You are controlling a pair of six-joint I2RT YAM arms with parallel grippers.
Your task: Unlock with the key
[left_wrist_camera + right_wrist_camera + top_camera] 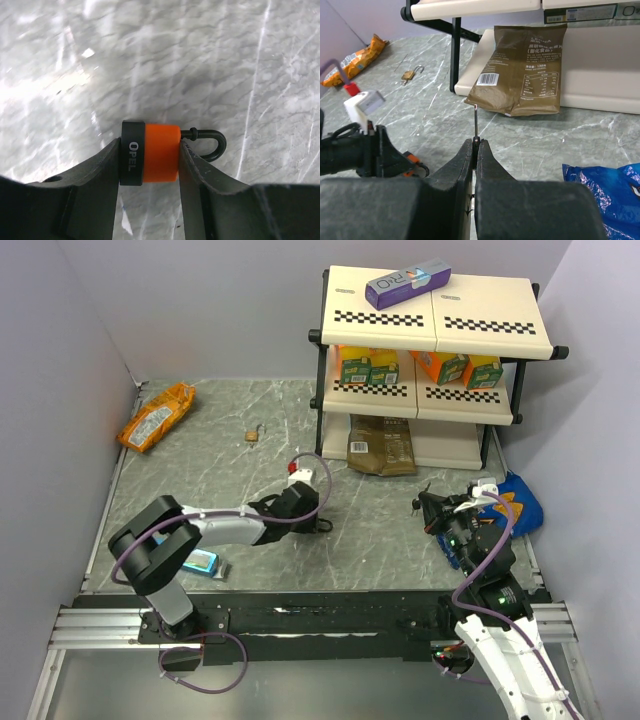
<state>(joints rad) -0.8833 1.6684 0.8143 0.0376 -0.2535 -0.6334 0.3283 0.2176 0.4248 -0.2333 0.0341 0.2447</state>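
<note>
My left gripper is shut on the orange-red padlock, one finger on each side of its body. The padlock has a black band marked OPEL and a black shackle, and it is held just above the marble tabletop. In the top view my left gripper is at mid-table. My right gripper is shut on the key, whose thin metal blade sticks out past the fingertips. The key's black head is hidden between the fingers. In the top view my right gripper is well to the right of the padlock, apart from it.
A brass padlock lies on the table at the back. An orange snack bag is at the far left. A three-tier shelf holds juice cartons and a purple box, with a brown pouch leaning on its lowest tier. A blue bag lies at the right.
</note>
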